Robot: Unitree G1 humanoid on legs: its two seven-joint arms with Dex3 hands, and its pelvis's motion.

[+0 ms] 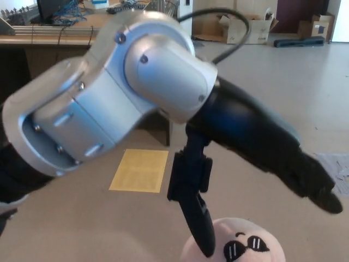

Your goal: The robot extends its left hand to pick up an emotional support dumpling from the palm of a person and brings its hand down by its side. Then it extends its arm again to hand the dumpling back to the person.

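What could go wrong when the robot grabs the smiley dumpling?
The left hand is open above the dumpling, with only its thumb down beside it, so it might push the dumpling away. The dumpling sits at the picture's bottom edge, partly out of view, so the robot may aim badly.

A yellow sheet of paper (139, 170) lies flat on the beige floor (256, 71), just left of the hand's thumb. Behind the hand and arm stands a wooden desk (65, 34) with dark side panels; cables and small items clutter its top. Far beyond the hand, by the back wall, an open cardboard box (240, 26) sits on the floor, with a smaller box (319, 24) to the right and a long dark object (302, 41) between them.
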